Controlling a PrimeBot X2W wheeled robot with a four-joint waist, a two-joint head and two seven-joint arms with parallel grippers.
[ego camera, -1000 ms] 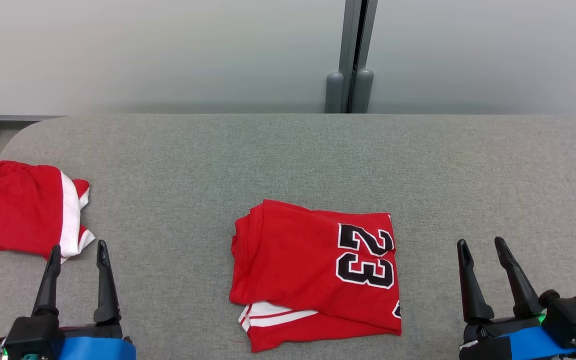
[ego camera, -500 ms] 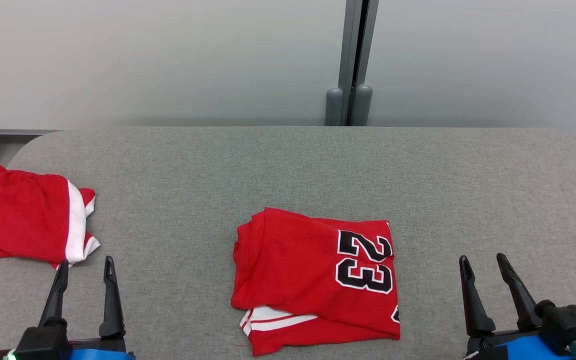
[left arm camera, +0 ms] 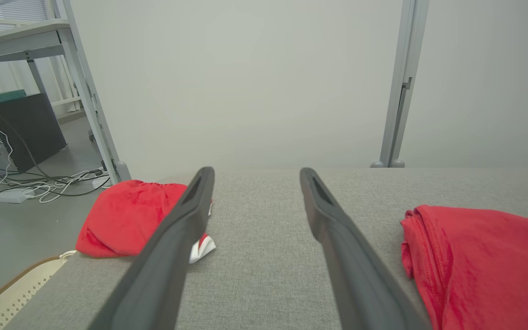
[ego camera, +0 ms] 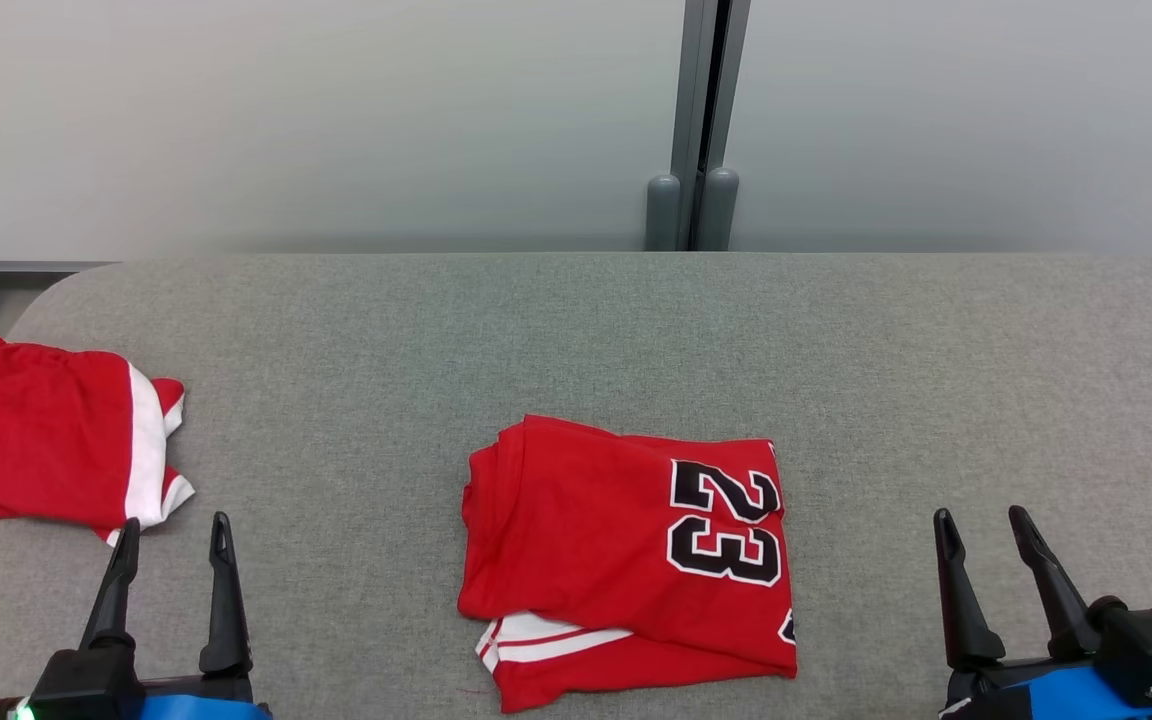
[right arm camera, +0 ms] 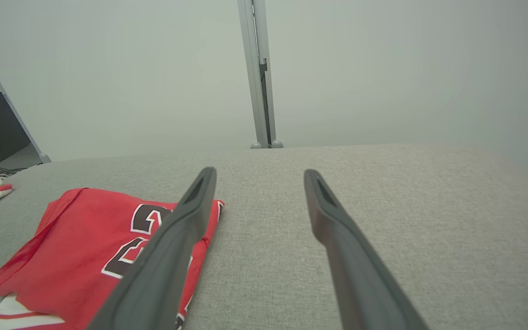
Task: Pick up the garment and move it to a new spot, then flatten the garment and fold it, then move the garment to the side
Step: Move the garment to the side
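Note:
A folded red garment point(ego camera: 626, 560) with a black "23" and white stripes lies in the middle of the grey table point(ego camera: 576, 330), near its front edge. The same garment point(left arm camera: 484, 261) shows at the right of the left wrist view, and this garment point(right arm camera: 85, 247) lies left of the fingers in the right wrist view. My left gripper point(ego camera: 174, 530) stands open at the lower left, well left of the garment. At the lower right my right gripper point(ego camera: 984, 525) is open too, off to the garment's right. Neither gripper touches any cloth.
Another red and white piece of clothing point(ego camera: 46, 445) lies bunched at the table's left end, just beyond my left gripper. A grey post point(ego camera: 696, 120) stands against the pale wall behind. A metal rack point(left arm camera: 80, 91) and cables point(left arm camera: 44, 183) stand on the floor to the left.
The head camera has tilted, so the whole picture has shifted a little. Both grippers sit slightly lower in the view and stay open. The garment lies as before.

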